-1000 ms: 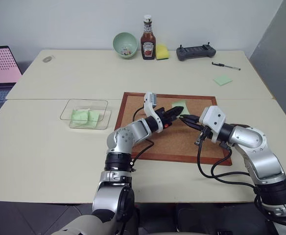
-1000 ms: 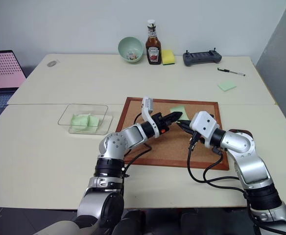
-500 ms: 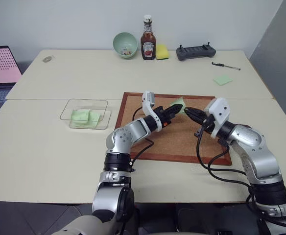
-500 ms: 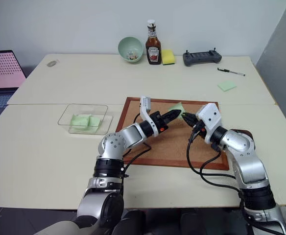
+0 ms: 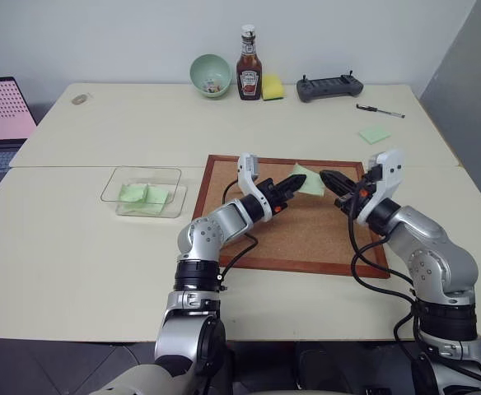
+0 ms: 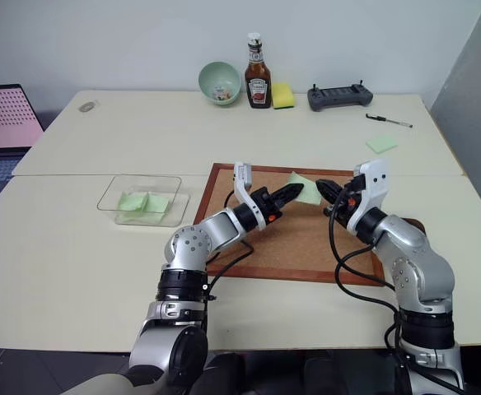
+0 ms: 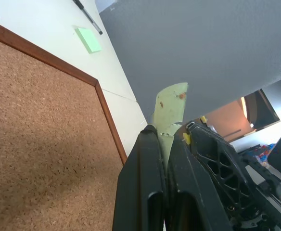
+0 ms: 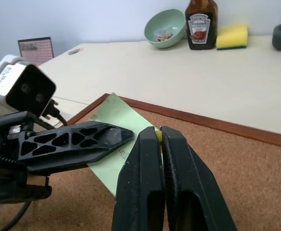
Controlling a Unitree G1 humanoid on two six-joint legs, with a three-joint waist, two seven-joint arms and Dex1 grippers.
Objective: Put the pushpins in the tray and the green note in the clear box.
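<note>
Two robot arms meet above a cork board (image 5: 306, 230) with a reddish-brown wooden frame, lying near the front edge of a pale cream bench (image 5: 84, 263). The left gripper (image 5: 296, 180) has its jaws clenched on the pale green note (image 5: 310, 182), holding it lifted off the cork. The right gripper (image 5: 326, 177) sits just beside the note's other edge, its jaws pressed together with something small and yellow pinched at the tips; what it is cannot be told. Just to the left of the board rests the clear box (image 5: 144, 192), with crumpled green papers (image 5: 142, 196) inside. Along the far edge of the bench, against a plain white wall, stand a mint-green bowl (image 5: 210, 75), a ketchup bottle (image 5: 249, 76), a yellow sponge (image 5: 273, 87) and a dark handheld controller (image 5: 329, 86). To the right of these lie a pen (image 5: 380, 110) and a brighter green note (image 5: 374, 134). A laptop (image 5: 2, 115) with a pink screen sits past the bench's left end, and a grey panel closes the right side.
</note>
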